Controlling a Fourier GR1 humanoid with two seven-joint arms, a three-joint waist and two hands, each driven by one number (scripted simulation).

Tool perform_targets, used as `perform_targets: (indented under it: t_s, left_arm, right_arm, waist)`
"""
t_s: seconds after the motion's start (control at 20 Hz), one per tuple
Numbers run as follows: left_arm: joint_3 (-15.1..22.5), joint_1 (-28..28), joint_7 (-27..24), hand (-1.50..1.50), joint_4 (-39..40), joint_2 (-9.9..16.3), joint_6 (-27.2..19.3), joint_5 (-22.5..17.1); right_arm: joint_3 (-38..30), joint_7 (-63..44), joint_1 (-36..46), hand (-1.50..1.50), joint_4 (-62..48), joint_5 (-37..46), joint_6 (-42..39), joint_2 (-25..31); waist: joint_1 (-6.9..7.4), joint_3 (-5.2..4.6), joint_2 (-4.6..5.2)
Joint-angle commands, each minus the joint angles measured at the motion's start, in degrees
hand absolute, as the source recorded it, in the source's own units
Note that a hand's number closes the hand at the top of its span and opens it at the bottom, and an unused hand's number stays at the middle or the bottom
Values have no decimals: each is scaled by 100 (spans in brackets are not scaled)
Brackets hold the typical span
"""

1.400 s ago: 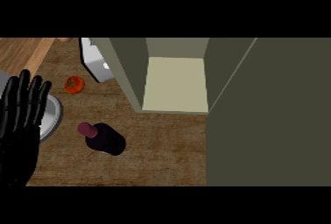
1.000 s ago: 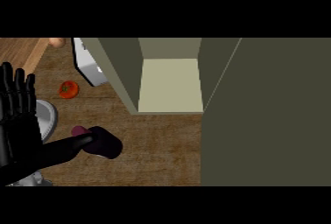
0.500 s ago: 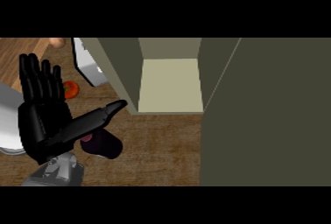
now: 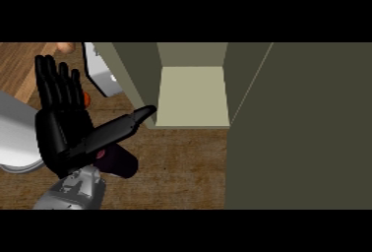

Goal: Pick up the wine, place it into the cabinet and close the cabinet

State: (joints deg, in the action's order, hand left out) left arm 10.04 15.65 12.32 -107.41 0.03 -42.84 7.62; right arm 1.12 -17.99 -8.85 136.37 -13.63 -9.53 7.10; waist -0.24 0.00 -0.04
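the fingers (image 4: 58, 83) of the left hand (image 4: 62, 133) are held straight and together, pointing away from the robot, w/ the thumb (image 4: 120, 129) stretched out toward the cabinet (image 4: 193, 96); nothing is grasped yet, the hand is spread flat. the wine (image 4: 120, 162) is seen just under the palm and thumb, left of the cabinet and nearer the robot than its opening, on the wooden counter (image 4: 174, 167); only its dark body and a bit of its pink cap show, so it can't be told whether it is touched or whether it stands or lies. the right hand isn't in view. risks, as judged: if the fingers are closed from this flat pose, the bottle could be nudged or rolled away instead of being wrapped, esp. since its neck is mostly hidden. if it is pushed further left of the cabinet, the grey plate (image 4: 15, 133) or the orange item (image 4: 86, 98) behind the fingers could be hit. once it is lifted, the cabinet's left wall could be clipped by the bottle or thumb, as the opening looks narrow. the cabinet door (image 4: 305, 128), swung open at the right, would then need closing, prob. w/ care that the bottle isn't caught by it.
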Motion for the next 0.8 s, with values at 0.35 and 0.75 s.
perform_targets:
  t_s: [0.35, 0.75]
  left_arm:
    - [565, -352, -176, -150, -50, -3, -501, 87]
    - [972, -844, 698, -150, -622, -3, -789, 1019]
  right_arm:
    - [-47, -249, -280, -150, 379, -94, -180, -92]
    - [-61, -584, 549, -150, 57, 68, 134, -204]
  waist:
    - [-1, 0, -1]
    - [43, 0, -5]
